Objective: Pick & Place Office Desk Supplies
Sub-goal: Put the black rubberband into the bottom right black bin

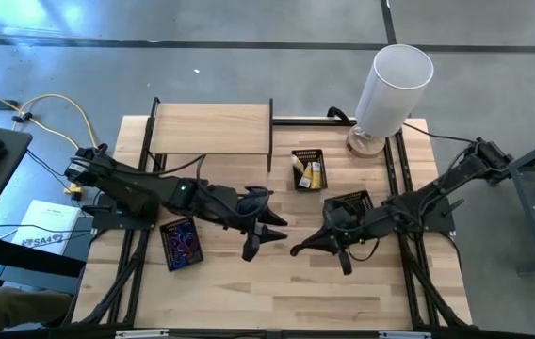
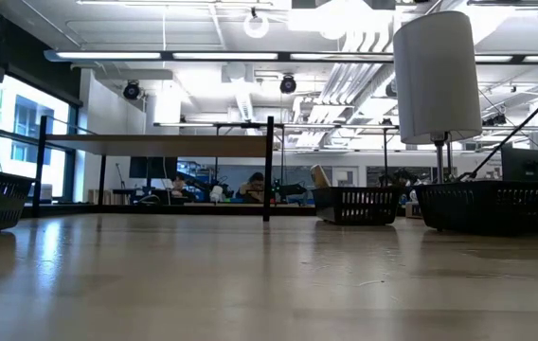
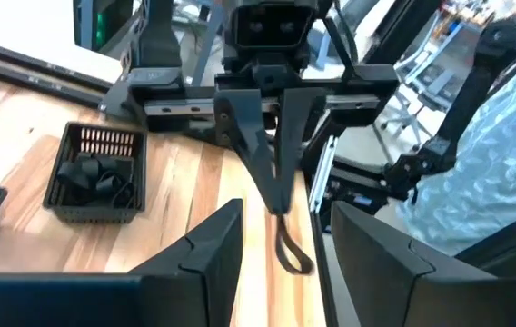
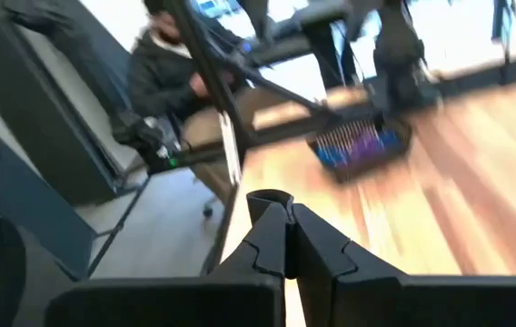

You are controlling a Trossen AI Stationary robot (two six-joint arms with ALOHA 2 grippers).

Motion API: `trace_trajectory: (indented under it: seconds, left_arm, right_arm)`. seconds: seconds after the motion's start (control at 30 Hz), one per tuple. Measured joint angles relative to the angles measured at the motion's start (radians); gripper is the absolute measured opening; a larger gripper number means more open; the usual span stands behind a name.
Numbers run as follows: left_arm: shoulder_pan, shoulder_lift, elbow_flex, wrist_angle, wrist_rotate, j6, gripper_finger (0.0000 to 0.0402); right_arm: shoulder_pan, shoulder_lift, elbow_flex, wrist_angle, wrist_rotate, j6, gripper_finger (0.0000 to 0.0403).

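My right gripper (image 1: 296, 250) hovers over the middle of the table, shut on a thin black loop (image 3: 287, 256). My left gripper (image 1: 266, 240) faces it from the left, open, with its fingers (image 3: 205, 259) standing on either side of the loop and touching nothing. Purple and blue loops fill a mesh tray (image 1: 181, 243) near the left arm. Yellow packets (image 1: 309, 171) sit in a tray toward the far edge. Black bands (image 3: 94, 174) lie in a tray partly under my right arm. My right gripper pinches the black loop between its two fingertips (image 3: 274, 186), coming from the table's right and slanting down. A short bend of the loop (image 4: 270, 198) pokes out past the tips. The loop is lifted clear of the table.
A tall white cylinder (image 1: 392, 87) stands at the far right corner. A wooden riser shelf (image 1: 211, 129) spans the far left. Bare wood lies along the near edge. A person (image 4: 172, 68) sits beyond the table's left side.
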Motion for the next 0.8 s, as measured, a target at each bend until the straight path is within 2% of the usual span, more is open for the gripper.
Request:
trace_trajectory:
  seconds: [0.2,0.5,0.8]
  left_arm:
    - [-0.016,0.0,0.0,-0.047,0.002,-0.001,0.0163]
    - [-0.026,0.0,0.0,-0.107,0.016,-0.018,0.0163]
    - [-0.02,-0.004,0.0,-0.205,0.073,-0.133,0.0163]
  right_arm:
    - [0.031,-0.05,0.0,-0.171,0.083,0.164,0.0003]
    - [0.068,-0.226,0.0,-0.456,0.235,0.356,0.0003]
    - [0.08,-0.292,0.0,-0.868,0.258,0.725,0.0003]
